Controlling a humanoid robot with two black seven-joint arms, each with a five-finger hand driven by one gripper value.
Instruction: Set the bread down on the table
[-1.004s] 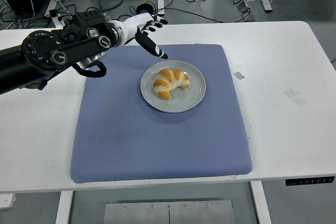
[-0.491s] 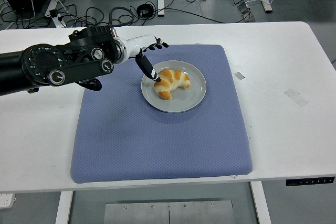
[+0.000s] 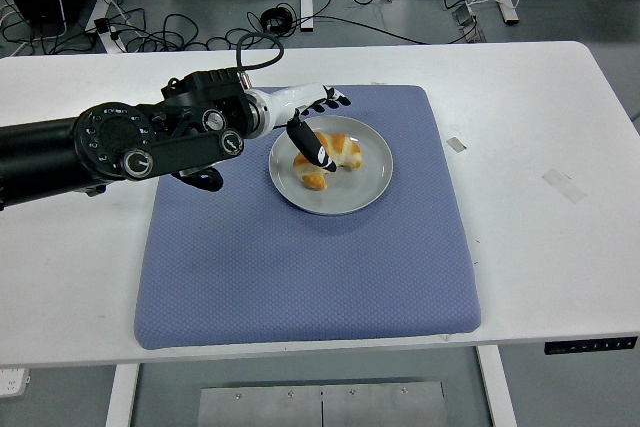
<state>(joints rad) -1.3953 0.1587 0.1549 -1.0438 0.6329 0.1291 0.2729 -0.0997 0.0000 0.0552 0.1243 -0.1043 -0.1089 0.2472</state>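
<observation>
A golden croissant (image 3: 331, 158) lies on a round grey plate (image 3: 360, 190) on the far half of a blue mat (image 3: 300, 267). My left hand (image 3: 318, 127) reaches in from the left and hovers over the croissant's left half. Its fingers are spread, with the thumb pointing down onto the near side of the bread and the other fingers over its far side. It holds nothing. The right arm is out of view.
The white table (image 3: 540, 147) shows bare strips on both sides of the mat. Two small tape pieces (image 3: 563, 185) lie on its right part. Cables and desk legs lie on the floor beyond the far edge.
My left hand has moved right and down, from above the mat's far left part to over the croissant on the plate. The croissant and plate have not moved.
</observation>
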